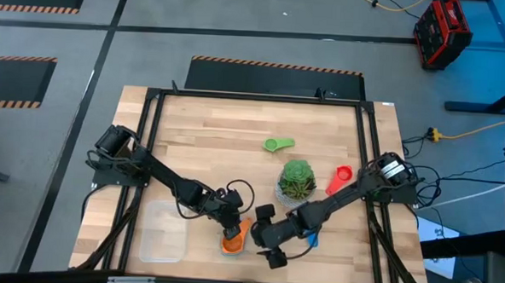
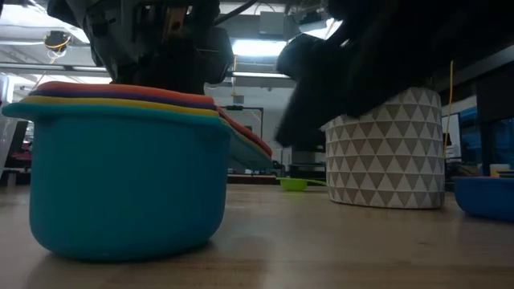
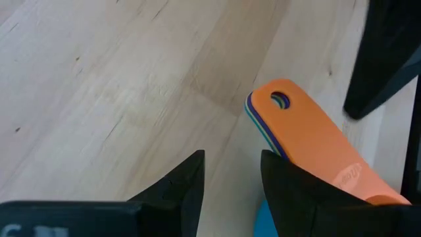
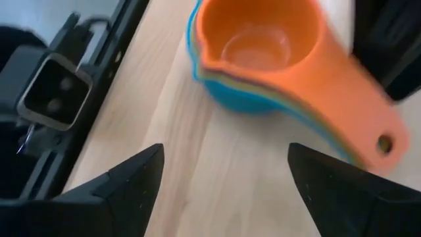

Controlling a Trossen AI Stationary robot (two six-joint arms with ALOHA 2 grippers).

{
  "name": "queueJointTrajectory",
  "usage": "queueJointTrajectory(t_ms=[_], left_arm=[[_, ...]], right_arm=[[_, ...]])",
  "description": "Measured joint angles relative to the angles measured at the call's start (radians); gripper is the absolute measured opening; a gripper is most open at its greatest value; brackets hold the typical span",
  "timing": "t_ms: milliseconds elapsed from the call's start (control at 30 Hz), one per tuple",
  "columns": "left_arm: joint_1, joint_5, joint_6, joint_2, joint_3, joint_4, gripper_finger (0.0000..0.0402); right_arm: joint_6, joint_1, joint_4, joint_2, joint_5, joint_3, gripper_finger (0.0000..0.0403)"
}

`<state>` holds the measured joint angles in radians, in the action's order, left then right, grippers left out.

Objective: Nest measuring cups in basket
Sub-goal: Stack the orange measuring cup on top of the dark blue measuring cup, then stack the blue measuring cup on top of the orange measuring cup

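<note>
A nested stack of measuring cups (image 1: 234, 238), orange on top and teal at the bottom (image 2: 120, 193), stands on its base on the table, to the right of the clear basket (image 1: 163, 231). The stacked handles (image 3: 309, 145) stick out sideways. My left gripper (image 3: 231, 158) is open and hovers right above the stack (image 1: 229, 217). My right gripper (image 4: 225, 150) is wide open, low on the stack's right (image 1: 267, 236), facing the orange bowl (image 4: 256, 46). A green cup (image 1: 278, 144), a red cup (image 1: 341, 177) and a blue cup (image 2: 486, 197) lie apart on the table. My left gripper points down over the stack where the handle joins the bowl. One finger (image 3: 296, 197) covers the near end of the orange handle (image 3: 342, 178). Whether it touches cannot be told, since the finger itself hides the spot.
A green plant in a white patterned pot (image 1: 296, 182) stands just behind the right gripper (image 2: 385, 152). The black frame rails (image 4: 52, 92) run along the table's sides. Bare wood lies toward the far edge (image 1: 236, 124).
</note>
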<state>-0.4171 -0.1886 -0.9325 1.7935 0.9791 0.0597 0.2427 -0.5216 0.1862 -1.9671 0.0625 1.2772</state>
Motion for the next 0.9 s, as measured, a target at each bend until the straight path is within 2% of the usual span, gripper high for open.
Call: queueJointTrajectory(t_ms=[300,433,600,900], left_arm=[[0.000,0.000,0.000,0.000,0.000,0.000,0.0141],[0.000,0.000,0.000,0.000,0.000,0.000,0.0141],[-0.003,0.000,0.000,0.000,0.000,0.000,0.0141],[-0.017,0.000,0.000,0.000,0.000,-0.004,0.0141]], right_arm=[[0.015,-0.054,0.511,0.002,-0.013,0.265,0.0328],[0.021,-0.091,0.627,0.002,-0.013,0.353,0.0328],[0.108,-0.137,0.758,0.009,-0.001,0.405,0.0328],[0.387,-0.267,0.979,0.168,0.263,0.326,0.0328]])
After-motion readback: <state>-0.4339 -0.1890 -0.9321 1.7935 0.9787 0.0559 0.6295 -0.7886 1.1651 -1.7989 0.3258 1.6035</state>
